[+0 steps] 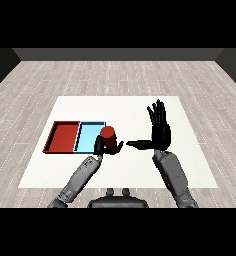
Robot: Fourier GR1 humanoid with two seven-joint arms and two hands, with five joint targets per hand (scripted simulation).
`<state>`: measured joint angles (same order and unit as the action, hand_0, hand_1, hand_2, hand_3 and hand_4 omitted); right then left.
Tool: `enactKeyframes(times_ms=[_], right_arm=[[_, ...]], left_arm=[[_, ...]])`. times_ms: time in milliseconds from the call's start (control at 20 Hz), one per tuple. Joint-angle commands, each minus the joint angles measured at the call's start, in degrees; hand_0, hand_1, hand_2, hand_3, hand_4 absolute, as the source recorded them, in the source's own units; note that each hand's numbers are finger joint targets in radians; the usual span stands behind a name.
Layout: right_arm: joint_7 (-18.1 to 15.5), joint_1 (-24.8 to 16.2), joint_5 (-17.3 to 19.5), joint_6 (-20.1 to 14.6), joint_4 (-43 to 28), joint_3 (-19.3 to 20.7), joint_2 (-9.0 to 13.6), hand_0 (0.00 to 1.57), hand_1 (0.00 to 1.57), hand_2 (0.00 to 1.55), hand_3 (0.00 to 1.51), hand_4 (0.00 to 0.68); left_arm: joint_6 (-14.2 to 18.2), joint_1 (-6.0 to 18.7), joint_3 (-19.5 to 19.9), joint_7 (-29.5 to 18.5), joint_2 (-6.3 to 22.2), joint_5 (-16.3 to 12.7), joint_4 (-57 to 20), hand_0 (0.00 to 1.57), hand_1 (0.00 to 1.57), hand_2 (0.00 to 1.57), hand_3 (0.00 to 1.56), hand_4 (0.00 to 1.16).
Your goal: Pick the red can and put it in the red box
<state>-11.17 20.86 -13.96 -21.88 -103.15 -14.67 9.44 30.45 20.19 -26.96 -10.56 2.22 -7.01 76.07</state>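
Note:
The red can [108,136] stands upright at the right edge of the light blue tray [88,135], held in my left hand [104,147], whose fingers and thumb curl round its lower part. The red tray [63,136] lies to the left of the blue one with nothing in it. My right hand [159,131] is raised to the right of the can, apart from it. Its fingers point straight up and its thumb sticks out leftwards towards the can.
The two trays lie side by side on the left half of the white table [140,110]. Both forearms come in from the lower corners. Grey wooden floor surrounds the table.

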Motion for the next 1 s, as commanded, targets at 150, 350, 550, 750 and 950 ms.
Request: enactKeyframes(times_ms=[150, 350, 550, 750, 950], right_arm=[[-5.67, -4.35, -4.76, 6.56, 6.42, 8.84, 1.64, 0.00, 0.00, 0.00, 0.00, 0.000], [-7.98, -11.69, -6.04, 10.47, 7.22, 11.58, 4.63, 0.00, 0.00, 0.00, 0.00, 0.000], [-10.25, -15.40, -2.25, 10.90, 11.17, 10.30, 5.09, 0.00, 0.00, 0.00, 0.00, 0.000], [-10.53, -16.66, -3.71, 12.00, 12.34, 12.00, 4.33, 0.00, 0.00, 0.00, 0.00, 0.000], [-13.49, -21.74, -2.96, 13.12, 13.50, 10.98, 3.35, 0.00, 0.00, 0.00, 0.00, 0.000]], left_arm=[[-1.45, 0.75, 4.62, 5.08, 5.94, 2.67, 6.74, 1.57, 1.57, 1.57, 1.46, 1.12], [-3.87, -2.11, 8.14, 5.33, 11.63, 2.45, 8.49, 1.57, 1.57, 1.56, 1.46, 1.11], [-3.67, 2.32, 11.88, 10.28, 15.13, 4.10, 7.90, 1.57, 1.57, 1.56, 1.42, 1.12], [-3.44, 4.04, 13.53, 12.52, 18.11, 8.73, 4.90, 1.57, 1.57, 1.55, 1.44, 1.13], [-8.43, 8.66, 19.09, 11.79, 23.51, 7.43, -5.61, 1.44, 1.44, 1.46, 1.39, 1.11]])
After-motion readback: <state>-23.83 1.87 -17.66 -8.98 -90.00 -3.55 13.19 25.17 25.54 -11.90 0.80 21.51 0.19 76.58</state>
